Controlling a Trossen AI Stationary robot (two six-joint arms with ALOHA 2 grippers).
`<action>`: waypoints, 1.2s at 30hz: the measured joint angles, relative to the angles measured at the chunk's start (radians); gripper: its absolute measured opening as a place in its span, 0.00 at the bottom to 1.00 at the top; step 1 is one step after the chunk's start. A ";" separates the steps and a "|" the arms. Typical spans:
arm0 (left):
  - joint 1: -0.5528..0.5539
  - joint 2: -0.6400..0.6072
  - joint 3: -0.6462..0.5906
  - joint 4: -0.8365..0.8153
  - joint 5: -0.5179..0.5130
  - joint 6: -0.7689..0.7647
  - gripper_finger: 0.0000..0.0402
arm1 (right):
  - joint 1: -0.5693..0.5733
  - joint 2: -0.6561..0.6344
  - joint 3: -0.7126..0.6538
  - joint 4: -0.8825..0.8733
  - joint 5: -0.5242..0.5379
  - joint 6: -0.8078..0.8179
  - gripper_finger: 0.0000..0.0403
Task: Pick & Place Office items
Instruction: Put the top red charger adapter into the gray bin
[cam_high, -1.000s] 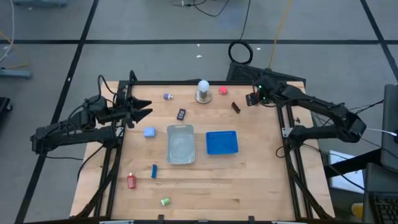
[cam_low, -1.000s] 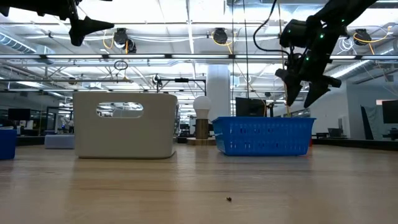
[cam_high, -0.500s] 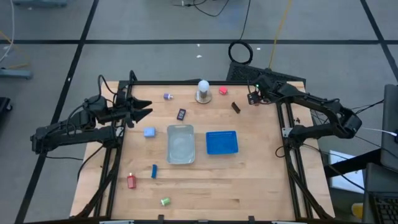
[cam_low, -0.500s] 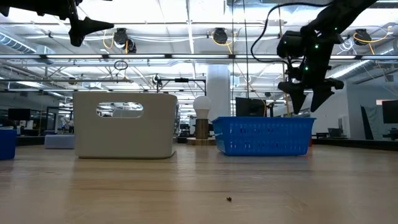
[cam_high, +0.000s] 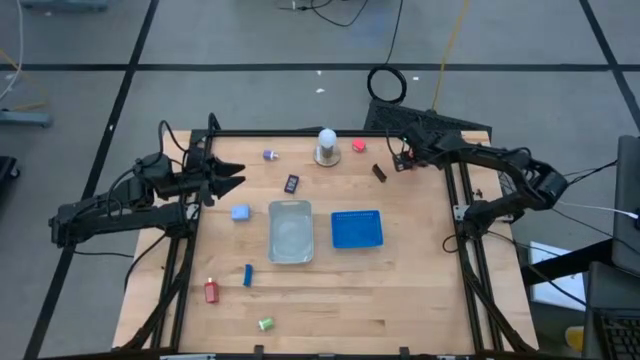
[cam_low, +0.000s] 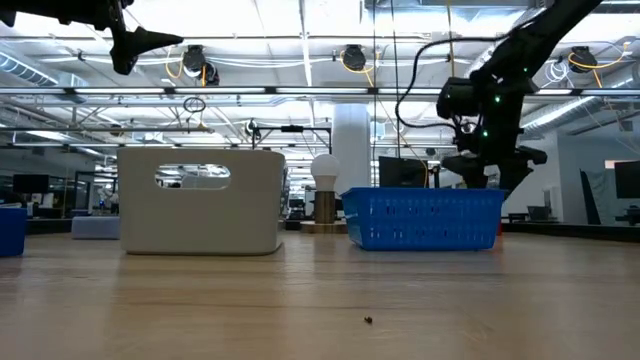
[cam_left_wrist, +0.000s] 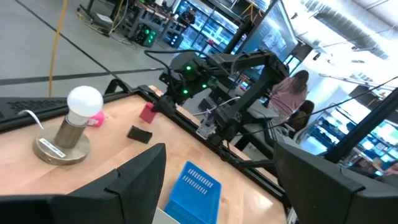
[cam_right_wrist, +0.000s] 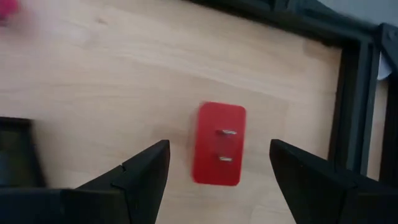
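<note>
Overhead, both tools gape above the wooden table (cam_high: 400, 280), the right tool (cam_right_wrist: 217, 163) over a red plug (cam_right_wrist: 219, 144)

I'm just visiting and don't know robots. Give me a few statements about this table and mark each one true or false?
1. The right gripper hangs with open jaws over a red block with two metal prongs. True.
2. The left gripper is holding a small item. False: it is open and empty, above the table's left edge.
3. The blue basket sits beside the clear tray near the middle of the table. True.
4. The white ball on a round base lies inside the blue basket. False: it stands on the table near the far edge.
5. A light blue item lies on the wood left of the clear tray. True.
</note>
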 joint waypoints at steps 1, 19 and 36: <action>0.000 0.000 0.000 0.000 0.001 -0.004 0.74 | -0.009 0.000 -0.014 0.007 -0.001 0.004 0.66; 0.000 0.000 0.000 0.000 0.010 -0.046 0.74 | -0.084 -0.002 -0.145 0.266 -0.156 -0.003 0.65; 0.000 0.000 0.000 0.000 0.010 -0.047 0.74 | -0.084 -0.002 -0.145 0.267 -0.125 -0.044 0.41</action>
